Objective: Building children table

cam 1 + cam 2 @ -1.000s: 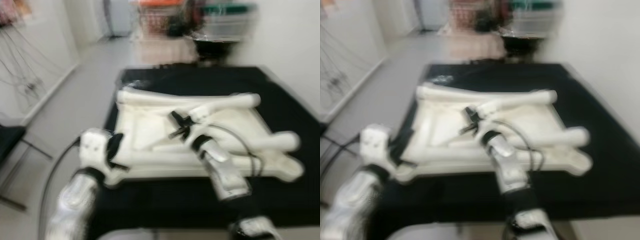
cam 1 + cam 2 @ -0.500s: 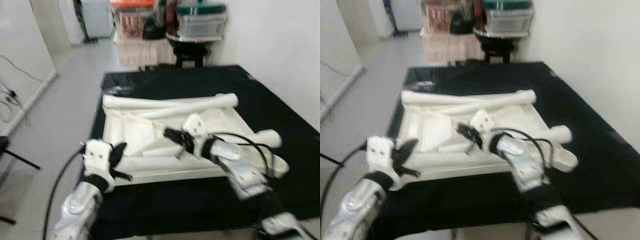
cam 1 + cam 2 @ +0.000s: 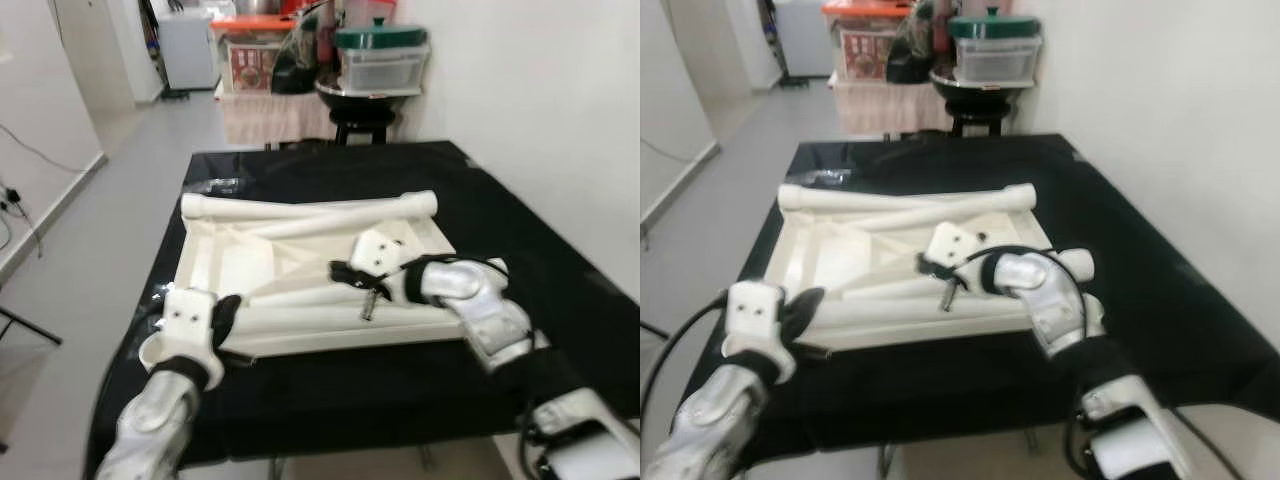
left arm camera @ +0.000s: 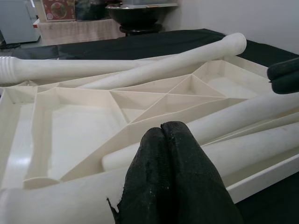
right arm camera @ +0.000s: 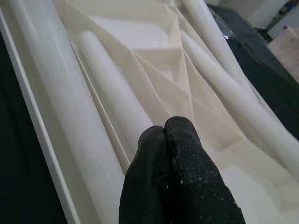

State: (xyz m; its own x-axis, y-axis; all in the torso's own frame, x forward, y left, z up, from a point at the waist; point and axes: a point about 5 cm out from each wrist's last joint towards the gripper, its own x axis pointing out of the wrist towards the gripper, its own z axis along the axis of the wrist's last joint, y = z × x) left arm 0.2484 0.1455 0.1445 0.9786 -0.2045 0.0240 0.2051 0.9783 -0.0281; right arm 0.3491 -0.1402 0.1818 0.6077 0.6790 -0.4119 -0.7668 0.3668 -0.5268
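Observation:
A white ribbed tabletop point(image 3: 245, 262) lies upside down on the black table point(image 3: 330, 165). Several white round legs lie loose on it: one along the far edge point(image 3: 300, 208), one slanting beside it point(image 4: 187, 58), and others along the near edge point(image 3: 310, 318). My left gripper point(image 3: 228, 316) is shut at the near left corner, its fingertips point(image 4: 162, 128) just above a near leg. My right gripper point(image 3: 345, 272) reaches in from the right over the middle of the tabletop. It is shut, with its fingers point(image 5: 164, 128) pressed together and nothing between them, above a leg point(image 5: 112, 98).
Beyond the table's far end a dark stool carries a pot and a clear green-lidded box point(image 3: 382, 55). Boxes and a low shelf point(image 3: 262, 75) stand beside it. A white wall runs along the right. Open grey floor point(image 3: 90, 230) lies to the left.
The picture has shifted and sharpened as my head moved. My right forearm has swung out to the right, its gripper still over the tabletop's middle. The left gripper stays at the near left corner.

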